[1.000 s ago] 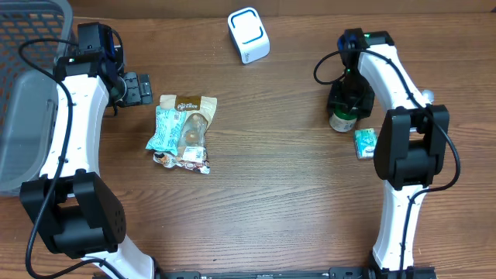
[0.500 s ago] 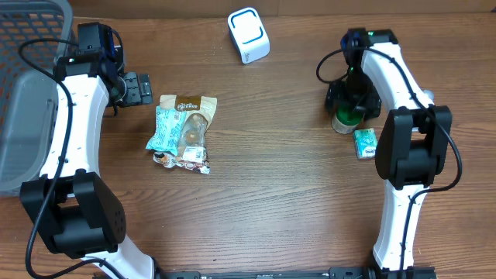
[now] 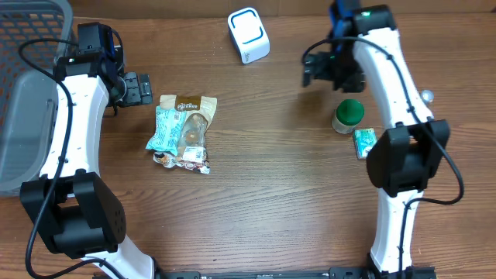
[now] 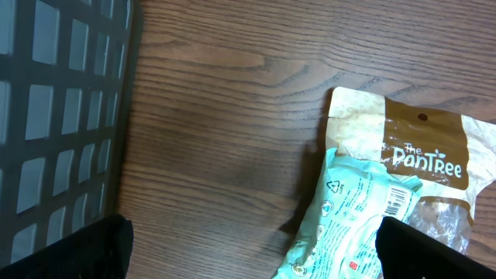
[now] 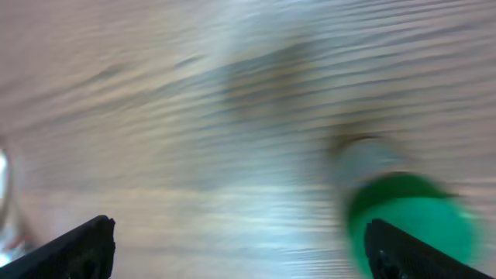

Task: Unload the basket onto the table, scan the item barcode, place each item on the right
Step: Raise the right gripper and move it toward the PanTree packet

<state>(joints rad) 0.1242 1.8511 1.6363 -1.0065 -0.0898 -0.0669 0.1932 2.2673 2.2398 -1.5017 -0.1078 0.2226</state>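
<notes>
A white box-shaped scanner (image 3: 248,35) with a blue ring on top stands at the back middle. A green-lidded jar (image 3: 348,115) stands alone on the table, blurred in the right wrist view (image 5: 407,221). My right gripper (image 3: 314,70) hangs open and empty behind and left of the jar (image 5: 240,260). A small teal packet (image 3: 364,142) lies just in front of the jar. My left gripper (image 3: 147,87) is open and empty beside a pile of snack bags (image 3: 182,132). In the left wrist view (image 4: 248,263) it frames a tan PanTree bag (image 4: 418,147) and a teal packet (image 4: 349,217).
A dark mesh basket (image 3: 23,93) fills the far left edge, and its grid wall (image 4: 54,116) is close to my left gripper. Bare wood lies between the snack pile and the jar.
My right gripper has opened, let go of the green-lidded jar and swung up and back-left away from it. The jar stays standing. The left arm has not moved.
</notes>
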